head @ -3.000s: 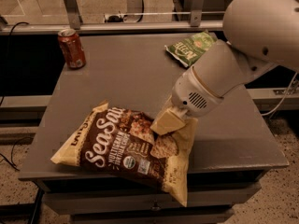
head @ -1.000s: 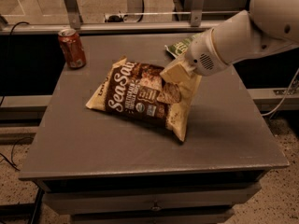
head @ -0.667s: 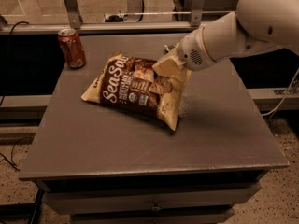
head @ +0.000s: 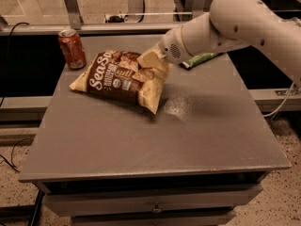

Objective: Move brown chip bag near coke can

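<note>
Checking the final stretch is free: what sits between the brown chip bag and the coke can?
Nothing: the camera view shows only bare table between brown chip bag and coke can. The gripper grips the bag's end farthest from the can.

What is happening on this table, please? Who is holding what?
A single robot arm is handling the brown chip bag. Its gripper is closed on the bag's upper right edge, over the back part of the grey table. The bag's left end lies close to the coke can, which stands upright at the back left corner; they do not seem to touch. A green bag lies behind the arm.
</note>
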### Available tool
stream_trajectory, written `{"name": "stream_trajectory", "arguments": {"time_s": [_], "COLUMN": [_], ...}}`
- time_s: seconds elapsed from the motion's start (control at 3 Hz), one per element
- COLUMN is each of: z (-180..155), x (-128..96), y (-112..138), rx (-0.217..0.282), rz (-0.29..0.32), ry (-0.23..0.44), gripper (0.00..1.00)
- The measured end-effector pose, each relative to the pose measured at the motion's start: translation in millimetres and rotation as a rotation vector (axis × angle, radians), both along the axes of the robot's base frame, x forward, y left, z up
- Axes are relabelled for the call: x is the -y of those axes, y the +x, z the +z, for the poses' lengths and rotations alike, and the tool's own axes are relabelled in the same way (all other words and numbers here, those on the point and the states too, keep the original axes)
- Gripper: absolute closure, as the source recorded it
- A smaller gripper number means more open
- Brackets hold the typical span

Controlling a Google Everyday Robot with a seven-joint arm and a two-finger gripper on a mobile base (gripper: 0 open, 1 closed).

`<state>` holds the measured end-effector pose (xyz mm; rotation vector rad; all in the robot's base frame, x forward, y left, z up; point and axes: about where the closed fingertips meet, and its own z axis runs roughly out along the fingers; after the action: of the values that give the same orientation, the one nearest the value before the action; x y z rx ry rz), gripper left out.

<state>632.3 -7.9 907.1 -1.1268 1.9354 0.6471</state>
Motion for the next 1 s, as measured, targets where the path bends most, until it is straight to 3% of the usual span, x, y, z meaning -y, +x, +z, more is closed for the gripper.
{"name": "stream_trajectory", "arguments": {"time_s": [0.33, 1.0], "z": [-6.7, -9.3], "x": [-17.4, -30.5], "y": [27.1, 64.9], "rx": [-0.002, 0.02], "rz": [0.003, 0.001], "ry": [0.021, 0.042], "gripper": [1.0, 1.0]}}
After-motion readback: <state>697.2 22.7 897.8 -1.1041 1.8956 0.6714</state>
